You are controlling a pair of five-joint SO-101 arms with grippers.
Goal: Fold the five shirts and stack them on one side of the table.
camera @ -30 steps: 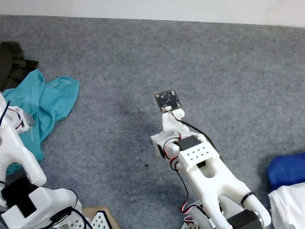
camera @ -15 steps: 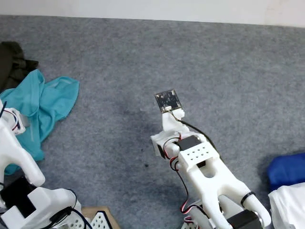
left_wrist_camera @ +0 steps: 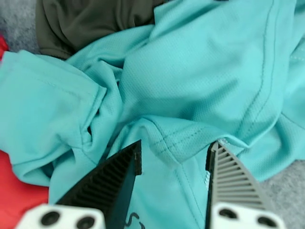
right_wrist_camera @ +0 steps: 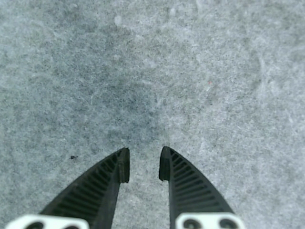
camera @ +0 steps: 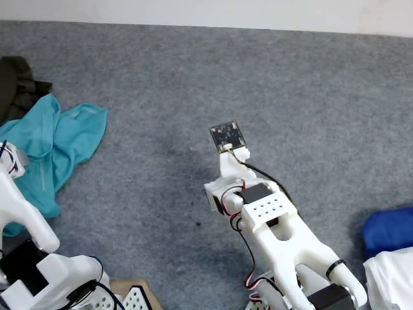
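A teal shirt (camera: 61,135) at nine o'clock, dark olive shirt (camera: 14,81) at ten, blue shirt (camera: 387,229) and white shirt (camera: 392,281) at four; mottled grey table (camera: 290,84).

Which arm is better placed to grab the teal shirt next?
Left. Its open gripper sits directly over the teal shirt, with a fold of cloth between its jaws. The right gripper is over bare table near the middle, away from any shirt.

Nothing legible anywhere; the pale print (left_wrist_camera: 133,220) on the teal shirt (left_wrist_camera: 190,86) is too partial to read.
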